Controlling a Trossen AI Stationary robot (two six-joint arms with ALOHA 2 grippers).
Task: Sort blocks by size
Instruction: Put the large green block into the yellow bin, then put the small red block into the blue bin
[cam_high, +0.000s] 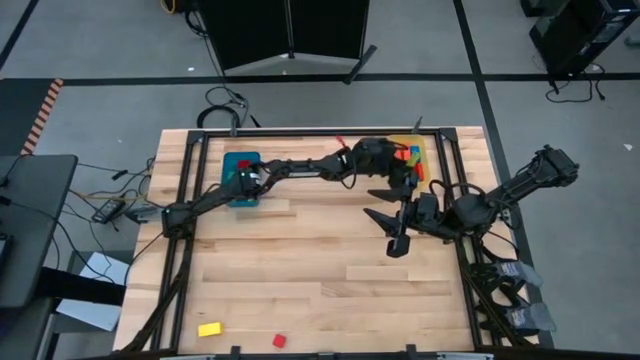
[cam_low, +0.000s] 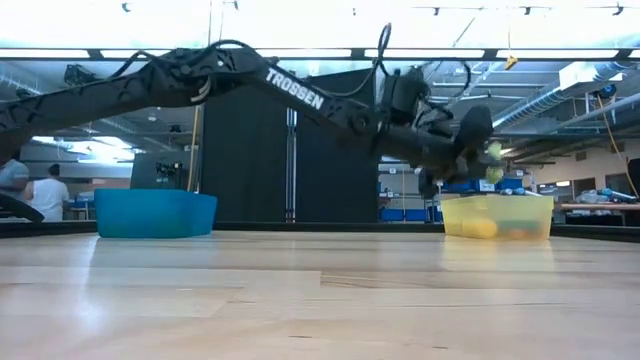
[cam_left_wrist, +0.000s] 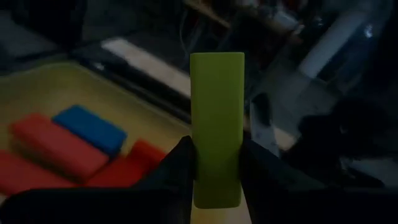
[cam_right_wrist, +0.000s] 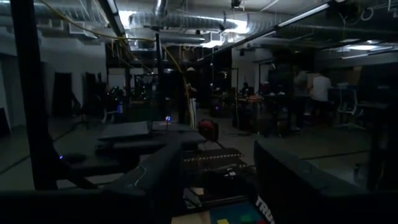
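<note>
Reaching across the table from its base at the left edge, the left arm holds its left gripper (cam_high: 400, 168) over the yellow translucent bin (cam_high: 428, 148) at the far right of the wooden table (cam_high: 300, 260). Its two dark fingers (cam_left_wrist: 180, 165) are clamped on the flanks of a long green wooden bar (cam_left_wrist: 216, 127). In the left wrist view the bar's long axis runs straight out along the fingers, with more than half its length sticking out past the tips; the low view shows a small patch of green at the gripper, above the bin's rim.

Below the bar, inside the yellow bin, lie two red bars (cam_left_wrist: 56, 149) side by side and a blue bar (cam_left_wrist: 90, 127) resting against them, all lying flat. A stretch of bare bin floor shows beside them.

The right gripper (cam_high: 400, 243) hangs over the table just in front of the yellow bin, near the right edge, its fingers standing apart with nothing between them.

The blue rectangular bin (cam_high: 240, 178) sits at the far left of the table, under the left arm's elbow. A yellow block (cam_high: 209, 329) and a small red cube (cam_high: 279, 341) lie near the table's front edge, well apart from both bins and both grippers. The broad middle of the table between them and the arms is bare wood.
</note>
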